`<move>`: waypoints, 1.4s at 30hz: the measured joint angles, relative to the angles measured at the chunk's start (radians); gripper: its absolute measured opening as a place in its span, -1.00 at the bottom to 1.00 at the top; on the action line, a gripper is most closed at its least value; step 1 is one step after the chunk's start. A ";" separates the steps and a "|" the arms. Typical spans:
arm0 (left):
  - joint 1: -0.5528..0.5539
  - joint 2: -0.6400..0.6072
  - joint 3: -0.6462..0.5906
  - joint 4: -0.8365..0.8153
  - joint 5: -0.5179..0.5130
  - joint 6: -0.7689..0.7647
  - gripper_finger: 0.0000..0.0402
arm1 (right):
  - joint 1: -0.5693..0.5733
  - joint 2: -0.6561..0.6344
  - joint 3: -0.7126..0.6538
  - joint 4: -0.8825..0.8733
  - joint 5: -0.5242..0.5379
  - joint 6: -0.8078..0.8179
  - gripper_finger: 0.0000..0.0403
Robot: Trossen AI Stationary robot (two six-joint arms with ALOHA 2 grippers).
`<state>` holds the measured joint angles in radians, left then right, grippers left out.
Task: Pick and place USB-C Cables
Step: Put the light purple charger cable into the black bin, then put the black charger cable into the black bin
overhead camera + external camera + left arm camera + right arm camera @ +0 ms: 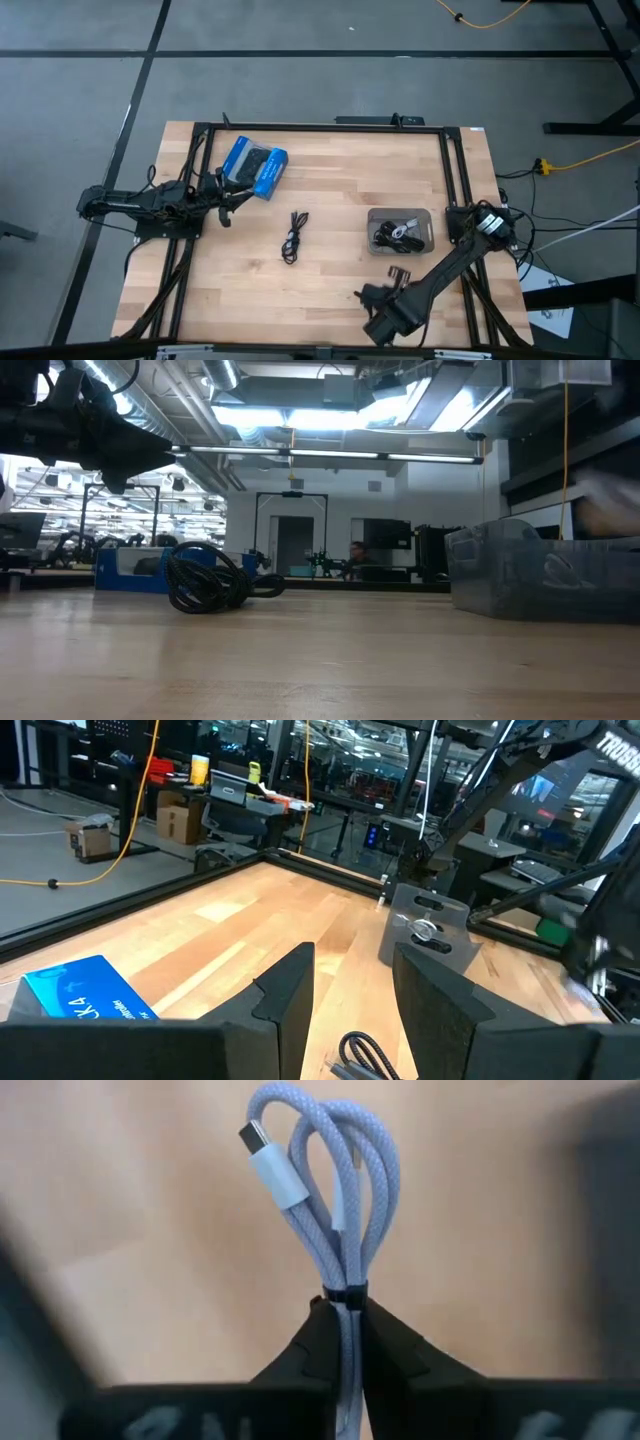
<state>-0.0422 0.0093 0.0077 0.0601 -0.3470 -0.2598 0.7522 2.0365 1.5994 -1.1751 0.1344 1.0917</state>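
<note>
USB-C Cables, taken from left to right across the wooden table [330, 290]:

- Left gripper [226, 207], out at the left side just below the blue-and-black package [254, 166]. Fingers [290, 995] parted with a moderate gap, nothing between them.
- Black cable bundle [294, 238], loose on bare wood near the table's middle, well apart from both grippers. Seen from table height as a dark coil [208, 580] in front of the blue package [135, 570].
- Clear grey tray [375, 247], right of centre, with a heap of black and pale cables [399, 235] inside; exact count not discernible. Tray wall [540, 575] stood at the right in the low view.
- Right gripper [368, 296], low at the near edge, below and slightly left of the tray. Clamped tight on a pale blue cable bundle [330, 1200], gripped just under its black tie [344, 1293], loops and plug sticking out beyond the fingertips [310, 1345].

A person [357, 557] sat far back in the room.
</note>
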 joint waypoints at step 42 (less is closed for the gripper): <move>0.001 0.022 0.000 0.000 -0.011 0.001 -0.35 | -0.409 -0.325 -0.389 -0.231 0.267 -0.251 0.04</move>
<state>-0.0414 0.0311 0.0078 0.0602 -0.3576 -0.2592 0.3429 1.7115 1.2102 -1.4056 0.4015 0.8406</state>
